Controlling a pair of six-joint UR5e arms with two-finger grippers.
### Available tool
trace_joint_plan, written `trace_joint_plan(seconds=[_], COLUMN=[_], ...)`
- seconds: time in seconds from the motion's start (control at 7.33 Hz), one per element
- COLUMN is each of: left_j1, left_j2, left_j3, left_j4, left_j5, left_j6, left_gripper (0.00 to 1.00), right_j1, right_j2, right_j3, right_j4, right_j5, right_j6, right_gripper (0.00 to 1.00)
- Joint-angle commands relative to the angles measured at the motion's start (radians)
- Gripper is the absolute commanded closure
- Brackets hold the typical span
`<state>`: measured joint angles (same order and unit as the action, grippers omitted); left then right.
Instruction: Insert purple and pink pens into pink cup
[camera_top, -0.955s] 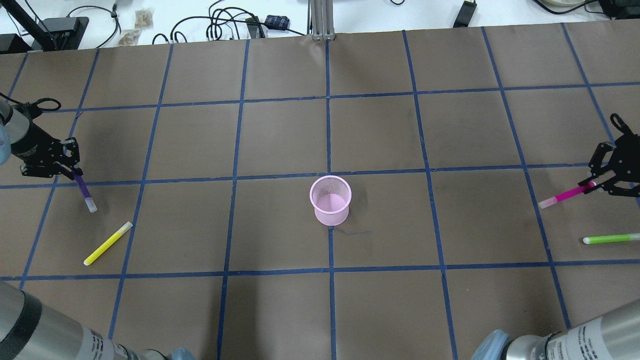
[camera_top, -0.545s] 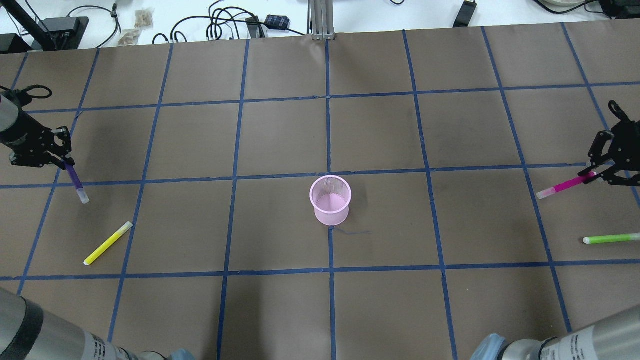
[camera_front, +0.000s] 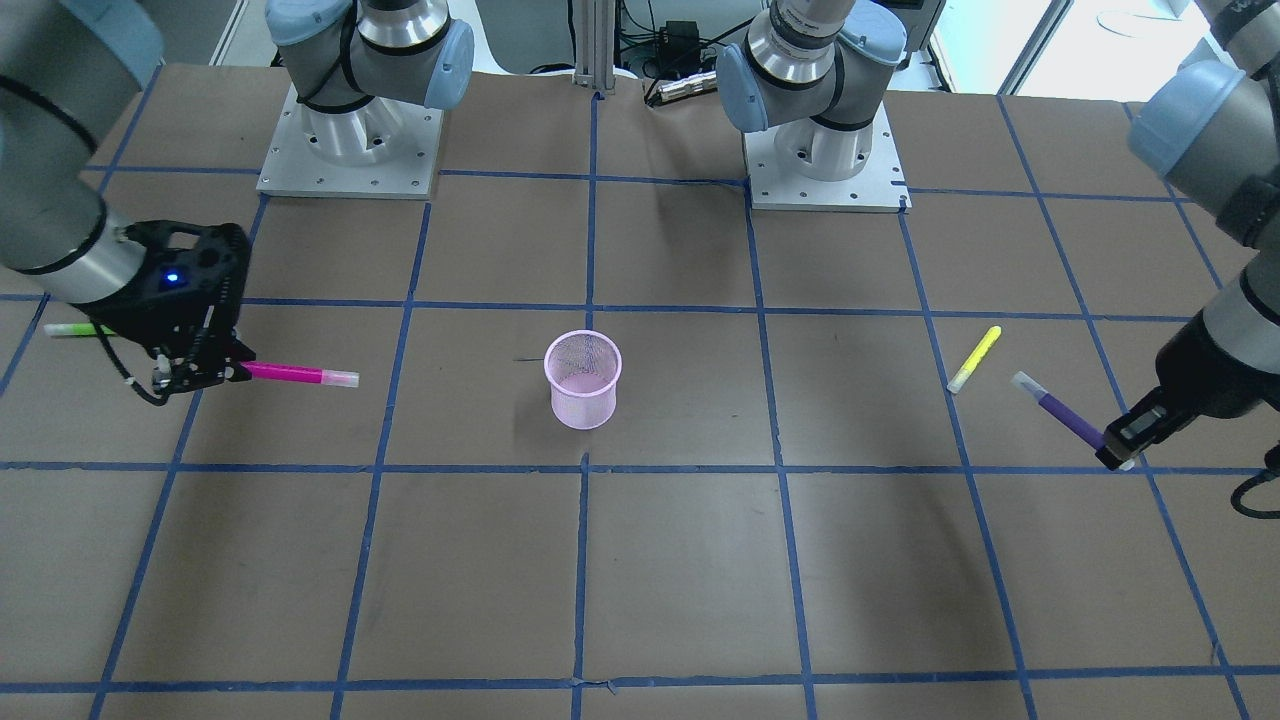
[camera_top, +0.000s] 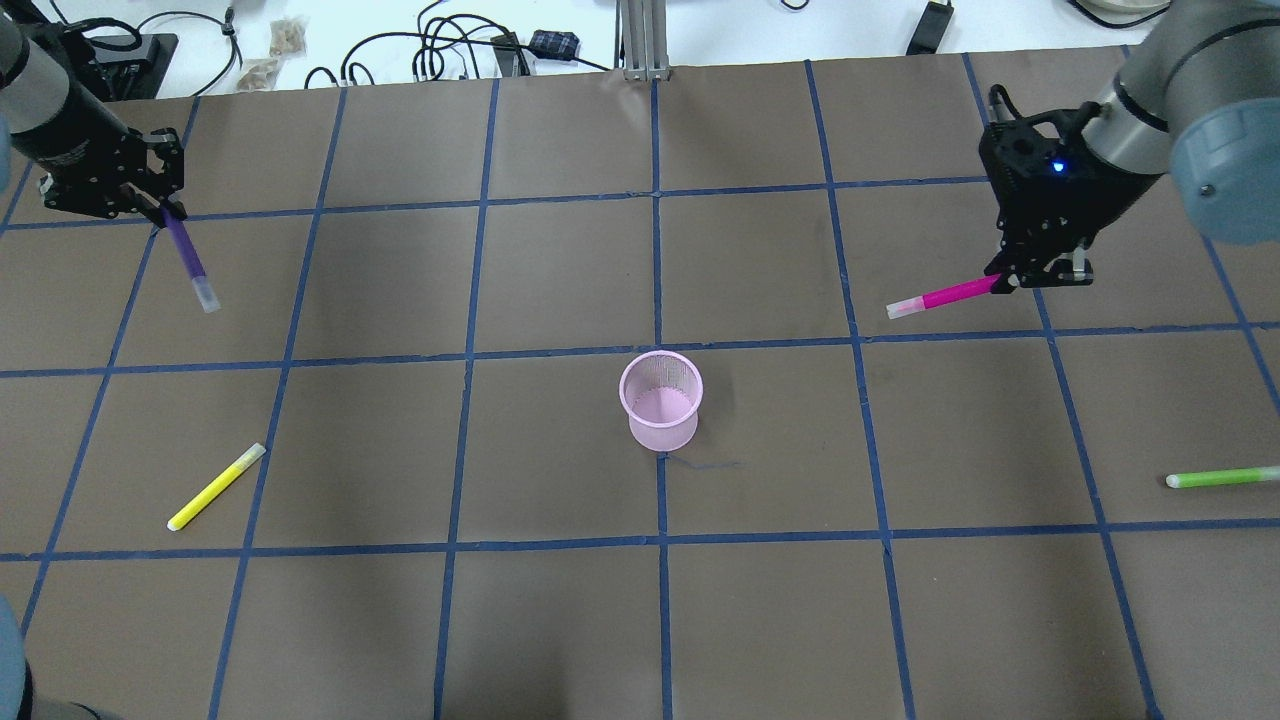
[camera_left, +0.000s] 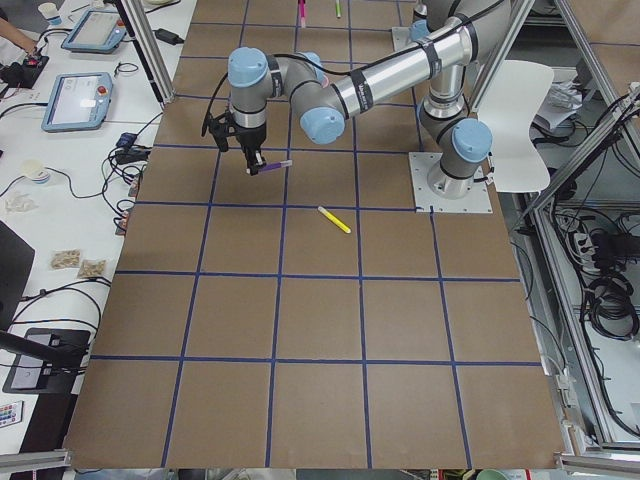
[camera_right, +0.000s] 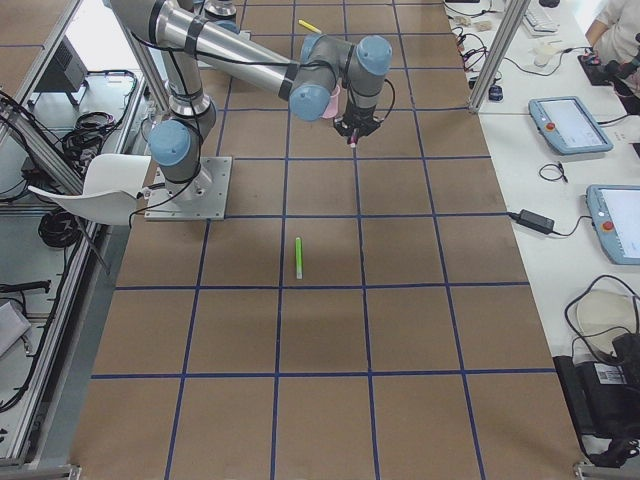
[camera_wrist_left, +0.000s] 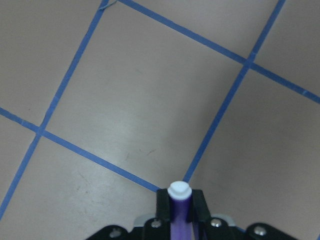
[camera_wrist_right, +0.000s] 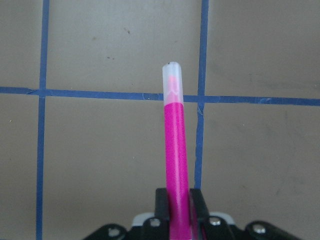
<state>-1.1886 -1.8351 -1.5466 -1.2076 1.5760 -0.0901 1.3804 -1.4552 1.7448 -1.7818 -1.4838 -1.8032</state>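
Observation:
The pink mesh cup (camera_top: 660, 400) stands upright and empty at the table's middle, also in the front view (camera_front: 583, 380). My left gripper (camera_top: 160, 208) is shut on the purple pen (camera_top: 188, 258), held in the air at the far left, well away from the cup. The pen's white tail end sticks out past the fingers in the left wrist view (camera_wrist_left: 179, 210). My right gripper (camera_top: 1005, 283) is shut on the pink pen (camera_top: 945, 296), held above the table to the right of and beyond the cup, its clear cap pointing toward the middle (camera_wrist_right: 175, 150).
A yellow pen (camera_top: 216, 487) lies on the table at the near left. A green pen (camera_top: 1222, 477) lies at the near right edge. Cables (camera_top: 450, 50) and small devices sit beyond the table's far edge. The arm bases (camera_front: 345, 150) stand at the robot's side.
Both arms have risen and moved toward the far side with their pens. The right gripper has also swung inward toward the middle. The cup and loose pens have not moved.

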Motion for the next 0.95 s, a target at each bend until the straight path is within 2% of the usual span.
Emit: trace_joint_plan(seconds=[0.0, 0.27, 0.82], left_j1=[-0.051, -0.069, -0.124], left_j2=[0.01, 0.036, 0.037], left_j3=[-0.003, -0.004, -0.009], left_j4=[0.007, 0.008, 0.037], left_j5=[-0.001, -0.01, -0.002], left_j6=[-0.049, -0.066, -0.131], left_gripper=[1.0, 1.0, 1.0], right_j1=[0.214, 0.358, 0.59], right_j2=[-0.004, 0.006, 0.097], right_j3=[-0.063, -0.085, -0.09], right_j4=[0.039, 0.064, 0.047], right_j5=[-0.114, -0.231, -0.361], right_j6=[0.256, 0.402, 0.638], right_gripper=[0.92, 0.91, 0.9])
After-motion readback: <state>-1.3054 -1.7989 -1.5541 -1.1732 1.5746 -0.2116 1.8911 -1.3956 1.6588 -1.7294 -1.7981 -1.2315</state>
